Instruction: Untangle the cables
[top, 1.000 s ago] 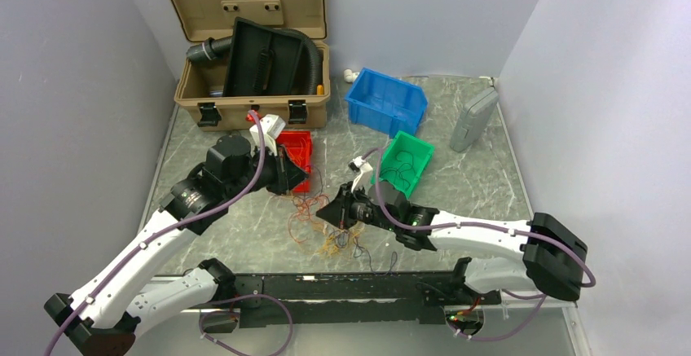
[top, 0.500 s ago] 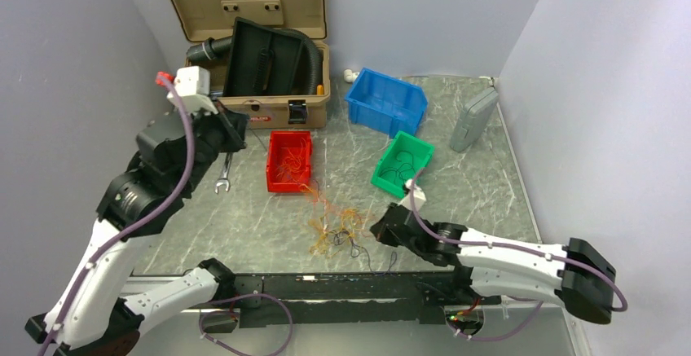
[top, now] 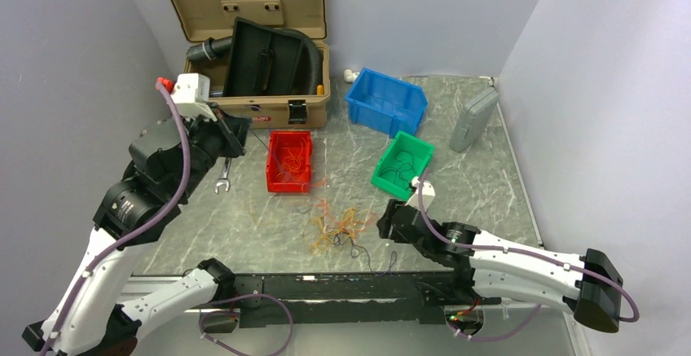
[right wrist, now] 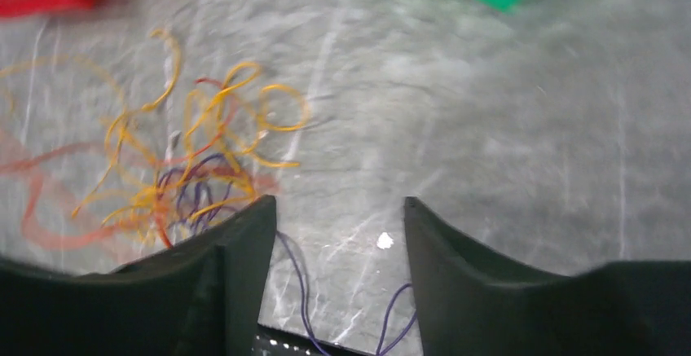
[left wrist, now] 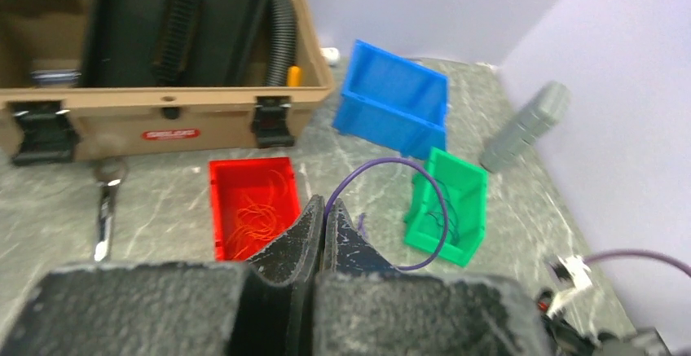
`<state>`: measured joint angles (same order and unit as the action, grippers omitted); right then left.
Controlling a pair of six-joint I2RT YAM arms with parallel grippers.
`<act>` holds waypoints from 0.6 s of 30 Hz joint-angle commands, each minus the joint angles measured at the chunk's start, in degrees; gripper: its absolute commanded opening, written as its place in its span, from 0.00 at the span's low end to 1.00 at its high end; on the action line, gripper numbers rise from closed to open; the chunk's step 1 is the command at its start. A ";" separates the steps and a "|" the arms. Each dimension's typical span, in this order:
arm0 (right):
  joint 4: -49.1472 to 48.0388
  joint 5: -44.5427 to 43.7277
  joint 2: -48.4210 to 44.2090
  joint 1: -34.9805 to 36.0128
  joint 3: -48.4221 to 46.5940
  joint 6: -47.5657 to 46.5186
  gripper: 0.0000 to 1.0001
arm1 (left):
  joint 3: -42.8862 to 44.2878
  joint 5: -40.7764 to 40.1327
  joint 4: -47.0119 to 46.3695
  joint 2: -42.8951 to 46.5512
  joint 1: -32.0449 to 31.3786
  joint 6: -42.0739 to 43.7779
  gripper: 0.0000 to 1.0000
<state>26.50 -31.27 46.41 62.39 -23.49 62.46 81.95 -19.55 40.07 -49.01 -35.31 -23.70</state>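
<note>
Cable bundle [top: 338, 230] lies loose near the middle of the near edge. It is made of thin, springy orange and yellow loops with a few purple strands, on the smooth marbled table [top: 489, 185]. Right gripper [top: 386, 224] sits low just right of it, jaws spread wide, empty. Left gripper [left wrist: 324, 209] is raised toward the far-left corner, jaws pressed together on one purple wire [left wrist: 398, 160] (arching free as a stiff loop).

Risk: a pinch into the knot could catch several strands and drag the lot. The held wire, thin and slick, may slip out.
</note>
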 commanded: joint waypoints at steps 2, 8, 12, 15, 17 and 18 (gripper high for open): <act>-17.72 9.64 0.66 0.26 -5.45 -26.24 0.76 | -1.10 16.11 -7.28 -0.59 0.15 3.07 0.00; -34.47 25.09 2.63 0.18 -7.06 -42.38 0.91 | -2.05 19.02 -8.86 -0.78 0.07 2.53 0.00; -39.94 28.45 10.56 0.29 -11.21 -45.84 0.92 | -1.89 19.02 -8.87 -0.60 0.07 2.43 0.00; -44.68 30.48 17.01 0.30 -14.27 -46.86 0.92 | -1.40 19.02 -8.95 -0.56 0.08 2.28 0.00; -49.07 30.89 20.92 0.32 -16.02 -46.88 0.92 | -0.92 19.62 -9.11 -0.64 0.08 2.05 0.00; -50.86 30.91 22.82 0.36 -16.78 -46.90 0.92 | -0.67 20.12 -9.10 -0.69 0.09 1.84 0.00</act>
<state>-11.94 -3.92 64.07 62.43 -35.97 19.18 79.61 -1.69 33.78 -50.09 -35.33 -21.91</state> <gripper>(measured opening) 0.918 0.013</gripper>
